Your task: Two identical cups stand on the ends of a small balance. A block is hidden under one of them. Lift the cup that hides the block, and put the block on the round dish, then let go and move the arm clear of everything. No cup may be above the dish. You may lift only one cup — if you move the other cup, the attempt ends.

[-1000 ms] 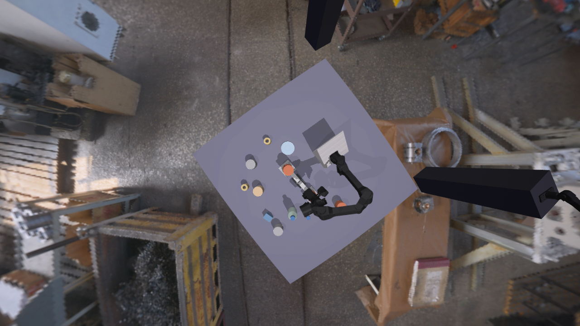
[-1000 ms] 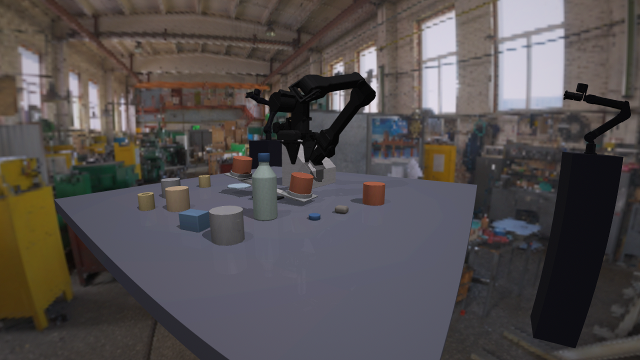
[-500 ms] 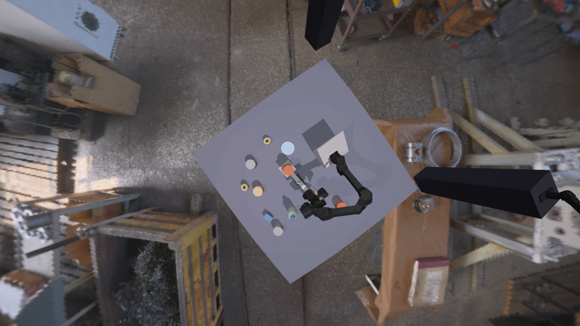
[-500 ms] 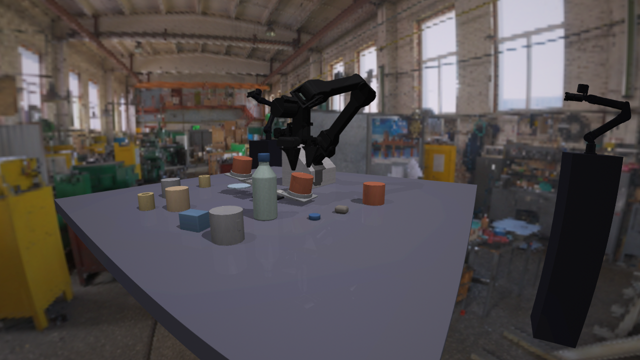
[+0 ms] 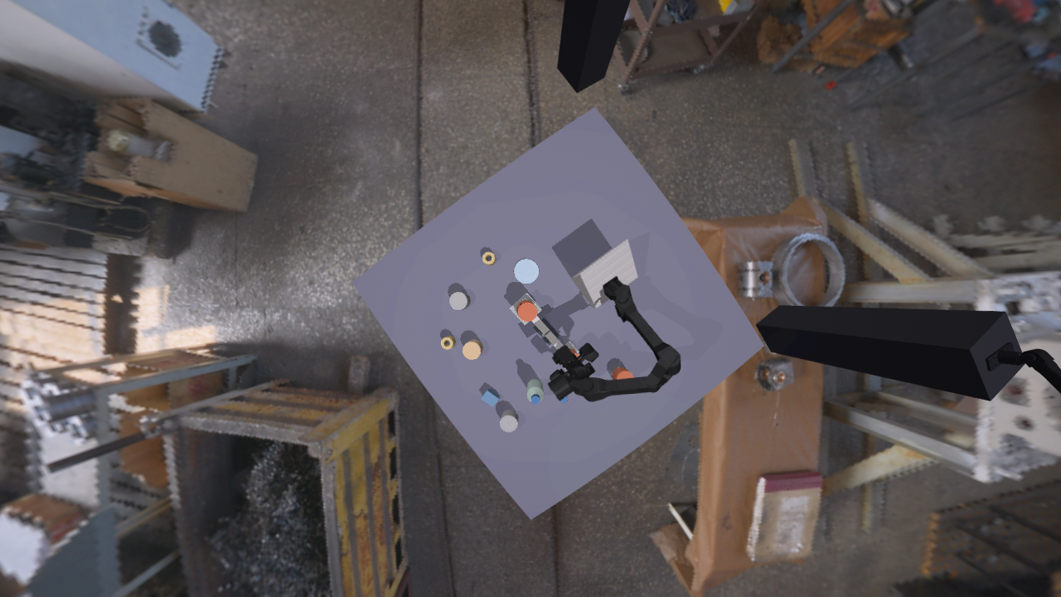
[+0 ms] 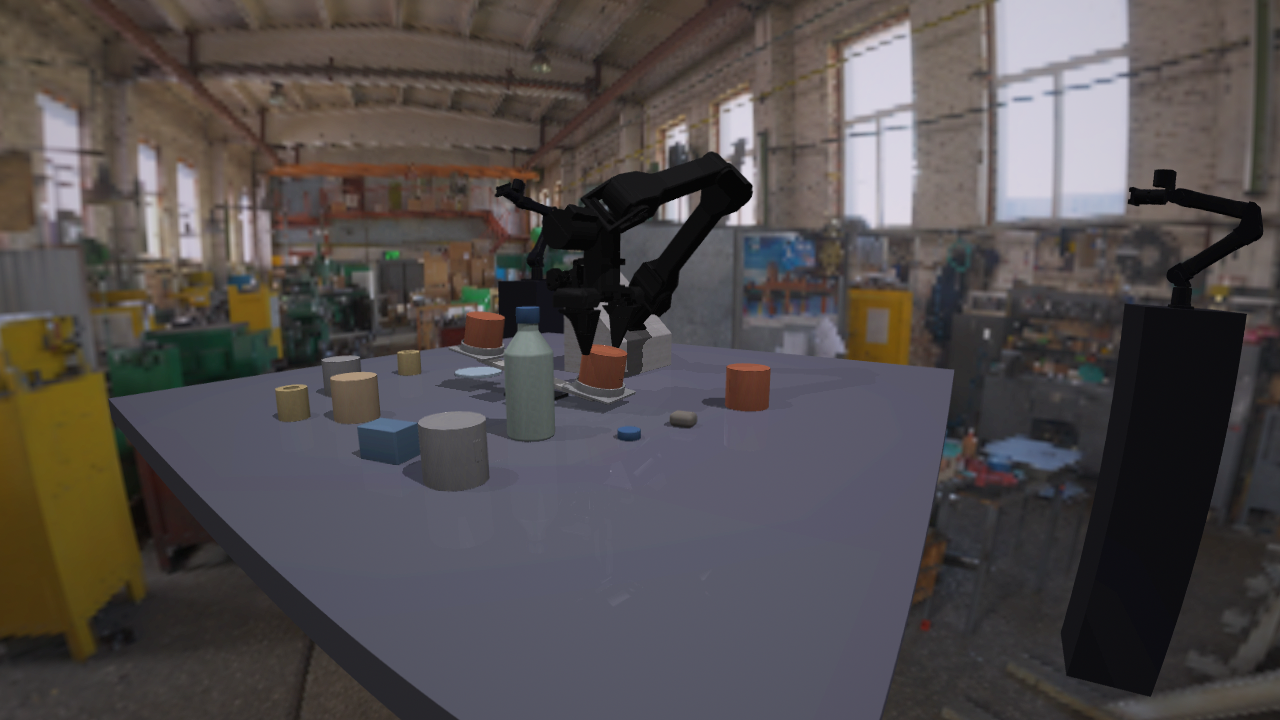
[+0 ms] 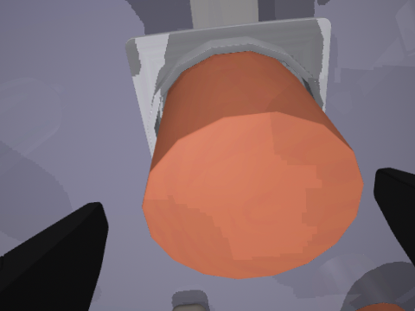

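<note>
The near orange cup (image 6: 603, 368) (image 7: 251, 194) stands on the near pan of the balance (image 5: 547, 332) (image 7: 225, 10). The far orange cup (image 5: 527, 311) (image 6: 484, 331) stands on the other pan. Both cups lean slightly toward the near end, which looks lower. My gripper (image 6: 602, 349) (image 7: 240, 199) is open and empty, pointing down just over the near cup. In the wrist view one fingertip is on each side of that cup, with gaps. The pale blue round dish (image 5: 525, 270) (image 6: 477, 371) is bare, close to the far cup. The block is visible.
A green bottle (image 5: 535, 390) (image 6: 529, 385) stands near the gripper. A loose orange cylinder (image 5: 622, 373) (image 6: 747, 386), a blue disc (image 6: 628, 433) and a small grey-brown piece (image 6: 682, 418) (image 7: 190, 307) lie near the lower pan. A tan cylinder (image 5: 472, 349) and a blue block (image 5: 489, 398) are farther off.
</note>
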Motion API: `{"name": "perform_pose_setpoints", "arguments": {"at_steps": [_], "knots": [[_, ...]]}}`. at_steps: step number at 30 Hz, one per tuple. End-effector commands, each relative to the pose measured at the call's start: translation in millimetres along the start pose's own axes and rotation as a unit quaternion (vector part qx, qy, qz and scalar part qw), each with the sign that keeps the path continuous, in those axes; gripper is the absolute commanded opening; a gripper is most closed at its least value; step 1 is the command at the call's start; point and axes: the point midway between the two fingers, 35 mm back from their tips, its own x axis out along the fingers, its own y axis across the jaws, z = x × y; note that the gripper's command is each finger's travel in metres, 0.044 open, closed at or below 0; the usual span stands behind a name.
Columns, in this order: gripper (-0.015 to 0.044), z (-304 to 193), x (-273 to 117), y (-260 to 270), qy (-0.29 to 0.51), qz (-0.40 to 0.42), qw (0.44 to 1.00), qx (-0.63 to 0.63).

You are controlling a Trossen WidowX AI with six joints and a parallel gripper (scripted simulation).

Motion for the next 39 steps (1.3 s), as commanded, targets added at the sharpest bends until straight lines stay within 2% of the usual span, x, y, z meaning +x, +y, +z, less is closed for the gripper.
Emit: {"name": "perform_pose_setpoints", "arguments": {"at_steps": [1,24,25,39], "knots": [[0.0440,2,9,-2,0.000,-0.005,1.000,0.006],[0.0440,0,43,-4,0.002,-0.005,1.000,0.006],[0.0414,0,43,-4,0.002,-0.005,1.000,0.006],[0.0320,0,43,-4,0.002,-0.005,1.000,0.006]]}}
